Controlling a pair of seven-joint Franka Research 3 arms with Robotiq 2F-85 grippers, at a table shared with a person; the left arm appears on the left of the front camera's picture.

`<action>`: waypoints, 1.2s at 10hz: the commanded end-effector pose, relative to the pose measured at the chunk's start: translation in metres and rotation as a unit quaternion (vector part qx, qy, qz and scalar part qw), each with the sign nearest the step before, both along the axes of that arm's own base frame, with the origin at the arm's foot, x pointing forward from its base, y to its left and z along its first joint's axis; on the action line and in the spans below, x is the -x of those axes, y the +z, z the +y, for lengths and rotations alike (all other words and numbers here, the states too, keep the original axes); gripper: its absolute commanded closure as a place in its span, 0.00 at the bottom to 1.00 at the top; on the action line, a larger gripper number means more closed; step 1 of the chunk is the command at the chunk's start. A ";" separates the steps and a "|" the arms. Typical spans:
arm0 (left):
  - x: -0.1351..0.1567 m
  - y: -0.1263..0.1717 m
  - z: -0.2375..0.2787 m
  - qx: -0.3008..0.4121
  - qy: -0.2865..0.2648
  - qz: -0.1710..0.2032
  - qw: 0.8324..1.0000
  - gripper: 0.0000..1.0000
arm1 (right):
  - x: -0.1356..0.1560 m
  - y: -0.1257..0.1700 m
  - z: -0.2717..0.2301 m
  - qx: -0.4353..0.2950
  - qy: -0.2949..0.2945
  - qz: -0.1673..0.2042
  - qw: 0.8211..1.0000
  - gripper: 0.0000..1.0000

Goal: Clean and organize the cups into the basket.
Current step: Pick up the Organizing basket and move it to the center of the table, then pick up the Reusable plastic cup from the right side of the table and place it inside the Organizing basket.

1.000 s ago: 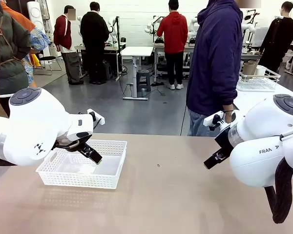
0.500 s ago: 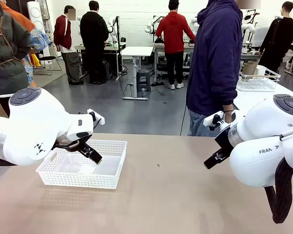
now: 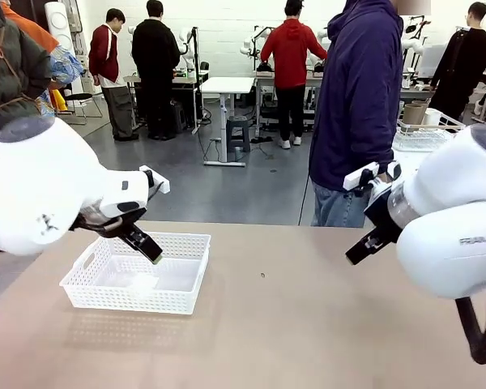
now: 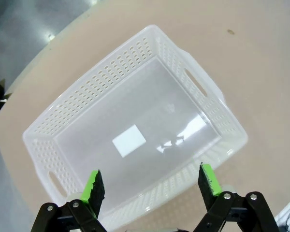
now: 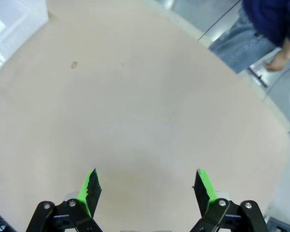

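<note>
Basket: shallow rectangular white plastic basket with perforated lattice walls and cut-out end handles, on the left part of the tan table; no cups in it, just a small white square on the glossy floor in the left wrist view.
Cups: tan-brown tapered shapes, likely the cups, upright in a white open-wire basket on a far table at right; too small to be sure.
Left gripper: left gripper above the basket, fingers spread wide, holding nothing.
Right gripper: right gripper over bare tabletop, well apart from the basket, spread wide and empty.
Person: dark-blue-topped person standing at the far edge, one hand low by the side.
Handling, cups: probably light and stiff; matte skin should give the pads friction; taper may let a cup slide toward its narrow end, so best pinched across the body near mid-height.
Handling, basket: probably thin, light, flexible; liable to skid on the table if bumped.
Stage: apparently no cup placed yet.
</note>
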State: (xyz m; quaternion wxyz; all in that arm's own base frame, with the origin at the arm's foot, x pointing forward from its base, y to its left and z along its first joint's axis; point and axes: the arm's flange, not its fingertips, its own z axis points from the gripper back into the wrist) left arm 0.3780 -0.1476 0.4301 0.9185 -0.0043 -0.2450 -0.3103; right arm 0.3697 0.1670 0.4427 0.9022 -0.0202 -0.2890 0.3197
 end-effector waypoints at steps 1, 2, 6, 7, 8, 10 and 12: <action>0.082 0.002 0.033 -0.032 -0.003 -0.003 0.999 0.00 | 0.117 -0.004 -0.027 0.022 -0.007 -0.016 1.000 0.00; 0.094 0.005 0.038 -0.044 0.006 -0.007 0.999 0.00 | 0.139 0.000 -0.027 0.030 -0.006 -0.020 0.999 0.00; 0.042 0.061 0.013 -0.035 -0.002 -0.002 0.999 0.00 | 0.078 0.080 0.012 0.034 -0.007 -0.020 0.999 0.00; 0.042 0.061 0.013 -0.035 -0.002 -0.002 0.999 0.00 | 0.078 0.080 0.012 0.034 -0.007 -0.020 0.999 0.00; 0.042 0.061 0.013 -0.035 -0.002 -0.002 0.999 0.00 | 0.078 0.080 0.012 0.034 -0.007 -0.020 0.999 0.00; 0.045 0.065 0.013 -0.039 -0.004 -0.007 0.999 0.00 | 0.085 0.084 0.011 0.038 -0.016 -0.018 0.999 0.00; 0.033 0.076 0.071 0.256 -0.004 0.106 0.961 0.00 | 0.089 0.081 -0.048 -0.199 -0.043 0.073 0.976 0.00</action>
